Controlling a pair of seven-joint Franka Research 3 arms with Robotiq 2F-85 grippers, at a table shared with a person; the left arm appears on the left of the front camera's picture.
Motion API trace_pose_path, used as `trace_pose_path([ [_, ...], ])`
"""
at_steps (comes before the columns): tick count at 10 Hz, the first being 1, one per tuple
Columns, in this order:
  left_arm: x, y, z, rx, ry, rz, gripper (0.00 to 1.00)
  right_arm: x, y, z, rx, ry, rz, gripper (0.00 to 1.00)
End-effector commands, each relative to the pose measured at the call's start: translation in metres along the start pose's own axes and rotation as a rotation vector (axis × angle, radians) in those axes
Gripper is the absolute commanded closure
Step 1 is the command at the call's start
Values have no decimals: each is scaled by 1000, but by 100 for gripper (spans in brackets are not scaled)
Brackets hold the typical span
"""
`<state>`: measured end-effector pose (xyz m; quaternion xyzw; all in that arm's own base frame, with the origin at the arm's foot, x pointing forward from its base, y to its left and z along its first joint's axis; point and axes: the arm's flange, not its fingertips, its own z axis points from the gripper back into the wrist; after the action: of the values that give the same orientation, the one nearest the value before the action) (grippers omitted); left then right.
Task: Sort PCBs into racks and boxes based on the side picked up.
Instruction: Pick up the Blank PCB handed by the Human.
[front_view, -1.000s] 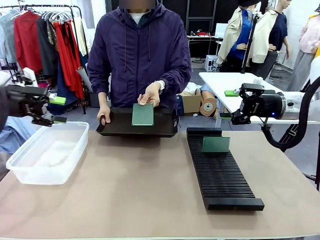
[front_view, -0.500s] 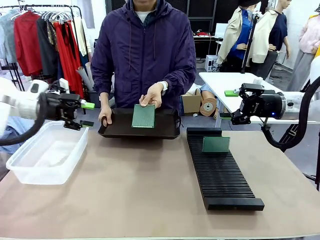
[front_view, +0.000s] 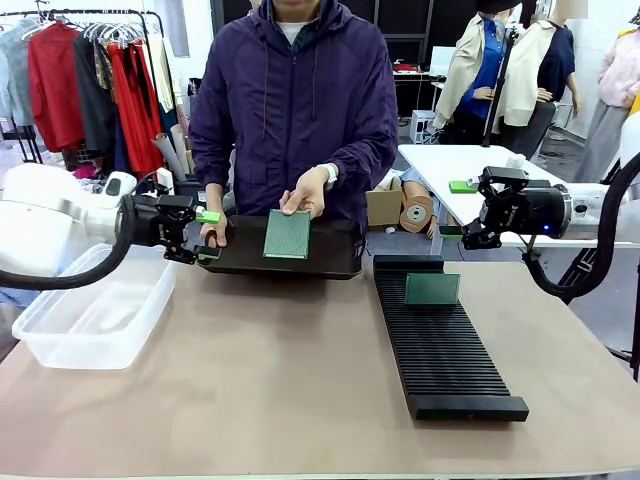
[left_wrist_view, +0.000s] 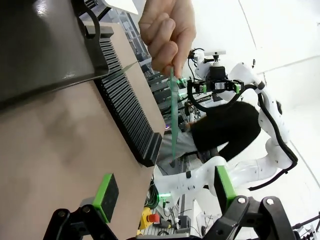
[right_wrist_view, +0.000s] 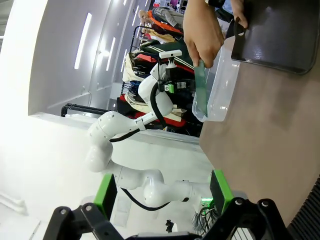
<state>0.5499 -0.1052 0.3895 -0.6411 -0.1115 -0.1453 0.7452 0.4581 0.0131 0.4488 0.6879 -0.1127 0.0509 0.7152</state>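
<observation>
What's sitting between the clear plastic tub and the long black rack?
Nothing: in the front view, bare tabletop runs from tub to rack; the dark tray lies farther back.

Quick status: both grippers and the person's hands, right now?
Left gripper: jaws open, empty.
Right gripper: jaws open, empty.
Person's raised hand: holding a PCB.
Person's other hand: gripping the tray handle.

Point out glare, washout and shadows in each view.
Front view: even light, sharp, faint shadow along the rack. Left wrist view: upper right washed out white, the held PCB a thin edge-on sliver. Right wrist view: left side blown out, sheen on the dark tray.
</observation>
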Motion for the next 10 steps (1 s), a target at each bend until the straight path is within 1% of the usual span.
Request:
trace_pose_path([
  [1,17,6,-19,-40,6,-38,0,0,2,-1,4,4,14,0],
  [4,31,11,-48,-79,17,-67,0,0,2,-1,4,4,14,0],
  [6,35,15,-66,-104,7,-78,0,0,2,-1,4,4,14,0],
  [10,31,29,-91,-99,-25,-117,0,0,2,-1,4,4,14,0],
])
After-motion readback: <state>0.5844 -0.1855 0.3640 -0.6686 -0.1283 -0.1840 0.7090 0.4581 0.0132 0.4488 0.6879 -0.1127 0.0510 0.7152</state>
